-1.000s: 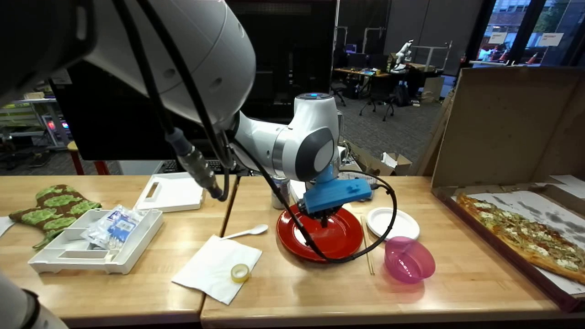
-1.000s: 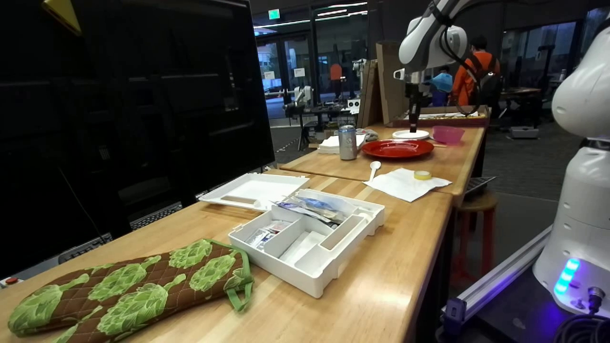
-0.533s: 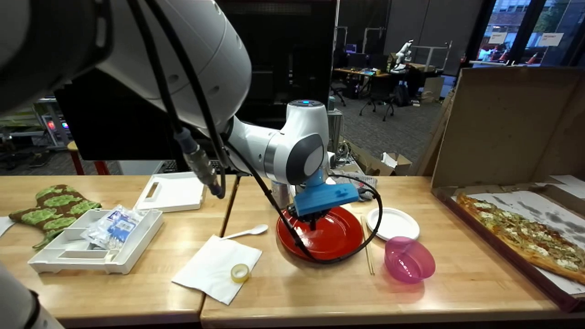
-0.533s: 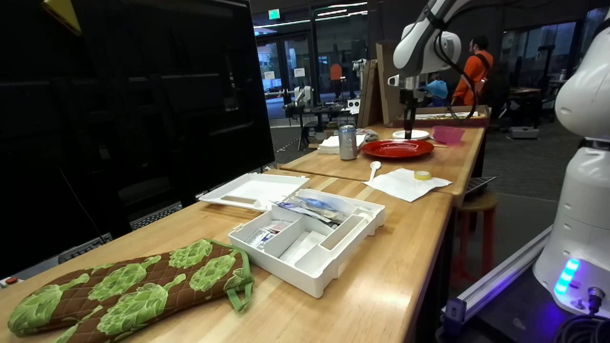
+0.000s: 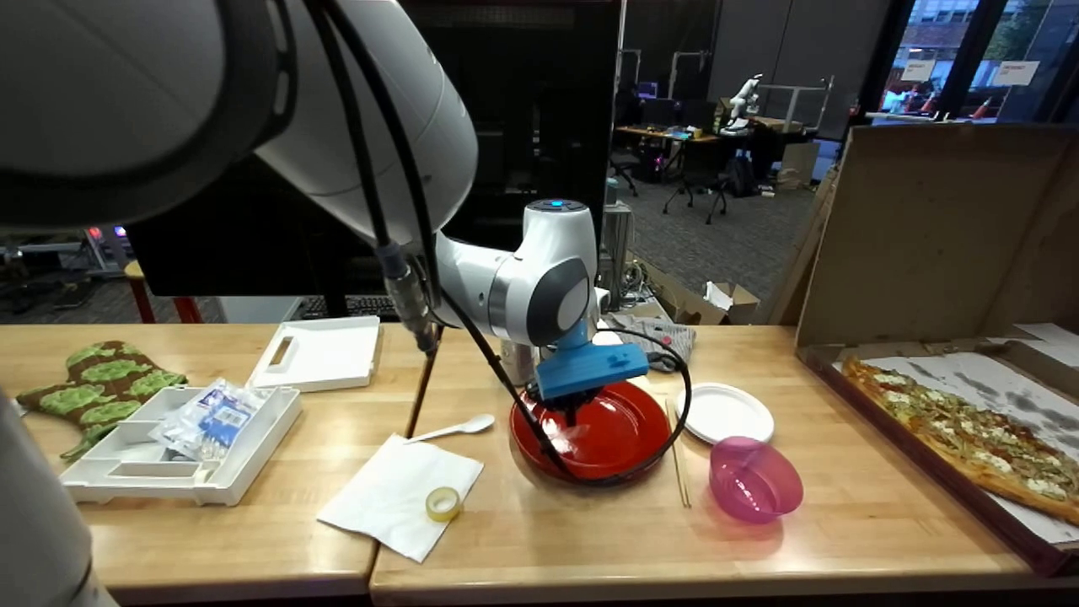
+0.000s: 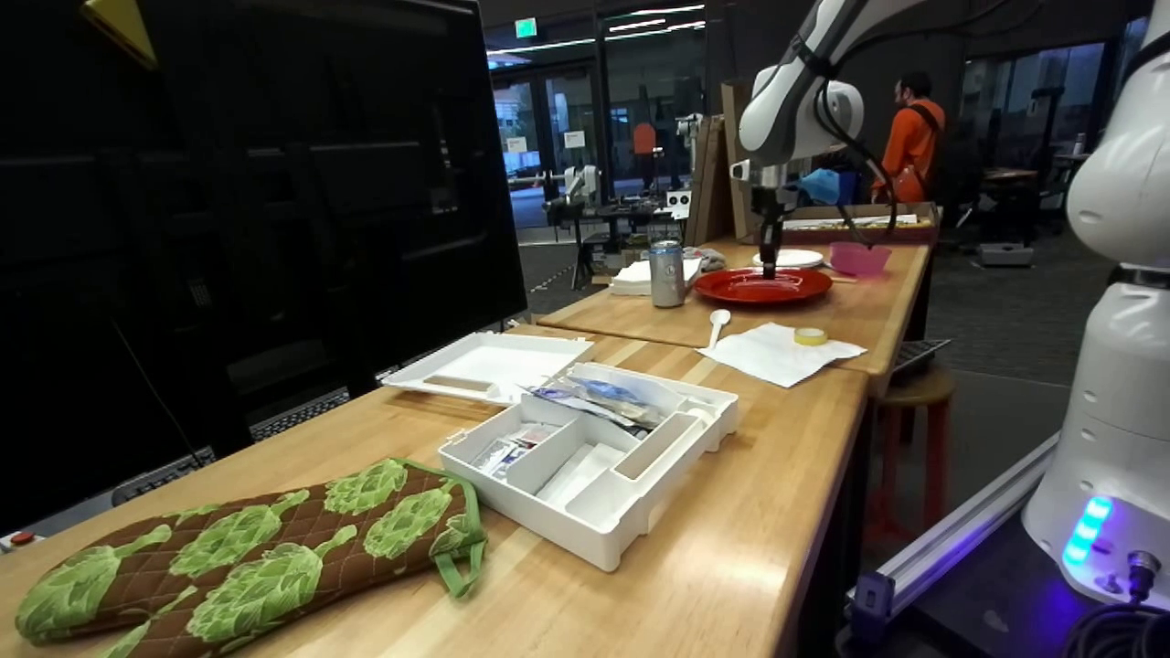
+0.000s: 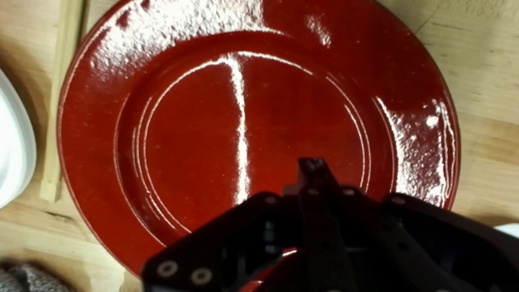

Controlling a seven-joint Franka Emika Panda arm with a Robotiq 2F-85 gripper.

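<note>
In the wrist view, the hand (image 7: 314, 164) points down over the red plate (image 7: 194, 134), off its centre, fingers pressed together with nothing visible between them; I cannot tell whether the tips touch the plate. Pushed lower, they would likely scrape its glossy surface or, out by the sloping rim, tip it. Chopsticks (image 7: 63, 93) lie just beside the plate, a white dish (image 7: 18, 138) beyond them.

In an exterior view, the cable (image 5: 689, 392) loops low by the plate; sideways travel could let it hook the chopsticks or the pink bowl (image 5: 756, 480) past them. The plate sits on a pale wooden bench (image 5: 590, 539). A spoon (image 5: 455, 427) lies near it, a napkin (image 5: 388, 489) bearing tape (image 5: 442, 503) too; a pizza box (image 5: 936, 236) stands open well apart.

In an exterior view, a can (image 6: 667, 274) stands upright close to the plate, so a swing that way might topple it. Well apart from the plate lie a tray (image 6: 548, 523) and a mitt (image 6: 274, 548). A black screen (image 6: 256, 183) rises on the plate's can side; far past the plate, a man (image 6: 914, 137) stands in a dim, glass-fronted room.
</note>
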